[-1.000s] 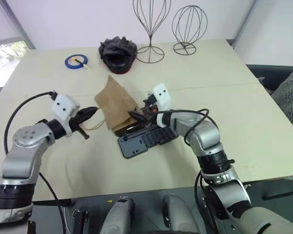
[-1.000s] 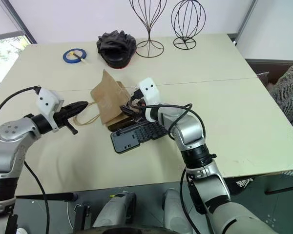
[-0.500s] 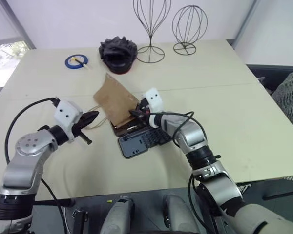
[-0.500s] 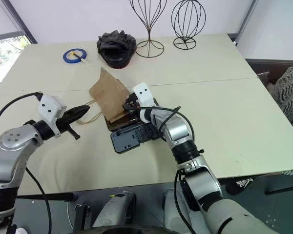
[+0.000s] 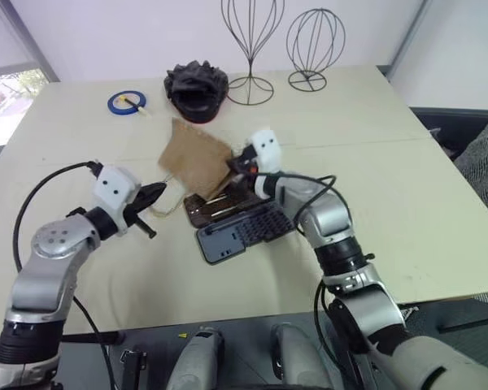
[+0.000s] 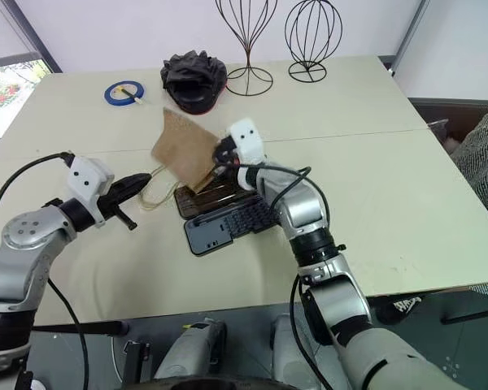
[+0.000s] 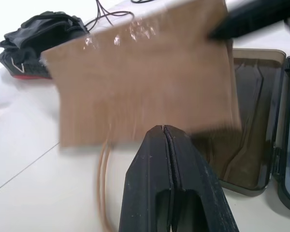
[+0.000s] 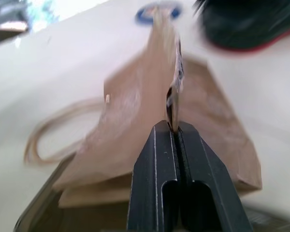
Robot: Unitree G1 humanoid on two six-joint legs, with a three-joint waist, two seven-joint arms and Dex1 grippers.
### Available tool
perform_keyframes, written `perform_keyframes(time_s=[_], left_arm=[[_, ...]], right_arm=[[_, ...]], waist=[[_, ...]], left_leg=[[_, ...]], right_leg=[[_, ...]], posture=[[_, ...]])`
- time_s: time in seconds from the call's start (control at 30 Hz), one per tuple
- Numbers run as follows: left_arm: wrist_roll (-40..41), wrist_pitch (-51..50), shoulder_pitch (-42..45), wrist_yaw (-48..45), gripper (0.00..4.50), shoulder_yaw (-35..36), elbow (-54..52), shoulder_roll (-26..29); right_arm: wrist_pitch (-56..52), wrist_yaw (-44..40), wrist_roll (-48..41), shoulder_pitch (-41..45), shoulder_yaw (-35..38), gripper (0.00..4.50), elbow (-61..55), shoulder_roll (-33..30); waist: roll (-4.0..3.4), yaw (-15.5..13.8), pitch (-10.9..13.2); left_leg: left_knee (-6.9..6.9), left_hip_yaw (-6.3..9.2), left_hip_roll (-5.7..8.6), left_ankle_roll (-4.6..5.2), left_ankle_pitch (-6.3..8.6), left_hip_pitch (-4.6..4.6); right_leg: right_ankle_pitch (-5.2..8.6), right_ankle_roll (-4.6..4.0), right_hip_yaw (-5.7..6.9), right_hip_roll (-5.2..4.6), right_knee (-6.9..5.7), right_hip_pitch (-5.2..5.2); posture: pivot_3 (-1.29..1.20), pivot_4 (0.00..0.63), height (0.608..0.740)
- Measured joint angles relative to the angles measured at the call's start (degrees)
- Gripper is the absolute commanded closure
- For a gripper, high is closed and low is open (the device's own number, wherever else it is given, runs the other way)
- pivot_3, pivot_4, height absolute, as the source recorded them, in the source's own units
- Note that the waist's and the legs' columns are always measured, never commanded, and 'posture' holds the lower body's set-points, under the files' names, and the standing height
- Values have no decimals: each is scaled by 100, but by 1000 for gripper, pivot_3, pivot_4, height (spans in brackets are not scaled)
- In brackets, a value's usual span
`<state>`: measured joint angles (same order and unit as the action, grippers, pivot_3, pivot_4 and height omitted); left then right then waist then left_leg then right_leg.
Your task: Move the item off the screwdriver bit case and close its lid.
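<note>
Cream table (image 5: 407,187). Open screwdriver bit case (image 5: 236,223) lies centre-near. Far side, left to right: blue tape roll (image 5: 127,102), black crumpled bundle (image 5: 196,88), tall wire stand (image 5: 251,49), round wire stand (image 5: 315,47). Right half bare.

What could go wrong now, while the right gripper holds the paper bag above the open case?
1. The right gripper pinches only one edge of the bag, so the bag may slip and fall back on the case.
2. The bag's handles hang low beside the lid and may catch on it and drag the case.
3. The shut left gripper sits close to the handles and could snag them.
</note>
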<state>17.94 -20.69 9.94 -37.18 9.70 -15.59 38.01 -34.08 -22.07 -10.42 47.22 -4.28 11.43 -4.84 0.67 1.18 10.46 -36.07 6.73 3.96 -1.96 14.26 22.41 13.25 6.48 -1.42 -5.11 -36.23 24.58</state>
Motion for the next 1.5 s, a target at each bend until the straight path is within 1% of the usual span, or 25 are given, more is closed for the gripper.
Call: perform_keyframes(time_s=[0.1,0.2,0.3,0.4,0.5,0.6,0.67,0.87,1.1,1.13,1.17,1.27,1.33,1.4,1.43,1.5], left_arm=[[-48,17,30,-2,4500,-11,85,-19],[-121,63,70,-2,4500,-107,120,-90],[-158,132,72,-6,4500,-193,155,-124],[-170,160,119,-16,4500,-221,183,-140],[-179,206,153,-45,4500,-232,223,-147],[-239,248,286,-117,4500,-284,402,-152],[-258,257,355,-152,4500,-340,517,-160],[-310,369,565,-241,4500,-453,684,-214],[-372,405,644,-260,4500,-503,770,-279],[-373,406,644,-260,4500,-503,770,-289],[-374,409,644,-260,4500,-503,770,-300],[-379,416,642,-260,4500,-503,771,-313],[-384,419,640,-258,4500,-503,771,-316],[-392,421,636,-256,4500,-503,771,-316],[-394,422,634,-255,4500,-503,771,-319],[-397,424,630,-253,4500,-503,770,-323]], right_arm=[[18,331,-19,370,546,4454,-24,-309],[62,789,0,424,1152,4454,-15,-755],[122,1204,53,242,1691,4454,-17,-1219],[138,1472,135,-230,1958,4454,-121,-1478],[54,1691,210,-705,2108,4454,-324,-1630],[-122,1961,355,-1504,2288,4454,-1006,-1821],[-172,2154,526,-1850,2304,4454,-1242,-1879],[-102,2673,841,-1983,2477,4454,-1514,-1924],[-108,2670,945,-2251,2346,4454,-1514,-1897],[-151,2669,981,-2284,2298,3933,-1502,-1904],[-187,2659,1019,-2297,2261,3627,-1464,-1917],[-223,2618,1083,-2317,2222,2209,-1329,-1993],[-256,2611,1154,-2323,2205,1125,-1325,-2086],[-264,2614,1219,-2323,2203,163,-1325,-2167],[-265,2625,1266,-2324,2201,68,-1325,-2195],[-251,2749,1435,-2324,2172,68,-1326,-2292]], waist=[[0,-24,0],[1,-61,0],[1,-38,0],[0,14,0],[-5,35,1],[-6,-20,0],[-6,-27,0],[-7,-15,0],[-6,-18,0],[-7,-12,0],[-6,-11,0],[-7,-18,0],[-7,-22,0],[-6,-22,0],[-6,-20,0],[-7,-22,0]], left_leg=[[0,-2,4,0,0,0],[-1,-7,8,0,0,2],[2,-12,9,1,0,4],[7,-15,4,1,0,2],[6,-15,1,1,0,1],[4,-15,3,2,0,2],[-2,-17,5,2,0,3],[-1,-16,2,1,0,0],[-2,-15,3,2,0,0],[-2,-15,3,2,0,0],[-3,-15,3,1,0,-1],[-3,-16,3,1,0,-1],[-3,-15,3,2,0,0],[-3,-15,3,2,0,0],[-3,-16,3,2,0,0],[-3,-16,3,1,0,0]], right_leg=[[0,0,0,-1,1,-3],[0,0,1,-5,6,-8],[0,0,1,-8,8,-7],[0,0,0,-2,6,-3],[0,0,-1,-1,2,-2],[0,0,-1,-3,4,-4],[0,1,-1,-6,4,-7],[0,0,-1,1,3,-8],[0,0,-1,-1,4,-12],[0,0,-2,-1,4,-12],[0,0,-1,-1,4,-12],[0,0,-1,-1,4,-12],[0,0,-1,-1,4,-12],[0,0,-1,-1,5,-12],[0,0,-1,-1,5,-12],[0,0,-1,-1,4,-12]], posture=[[0,150,740],[0,150,740],[0,150,740],[0,150,740],[0,150,740],[0,150,740],[0,150,740],[0,150,740],[0,150,740],[0,150,740],[0,150,740],[0,150,740],[0,150,740],[0,150,740],[0,150,740],[0,150,740]])
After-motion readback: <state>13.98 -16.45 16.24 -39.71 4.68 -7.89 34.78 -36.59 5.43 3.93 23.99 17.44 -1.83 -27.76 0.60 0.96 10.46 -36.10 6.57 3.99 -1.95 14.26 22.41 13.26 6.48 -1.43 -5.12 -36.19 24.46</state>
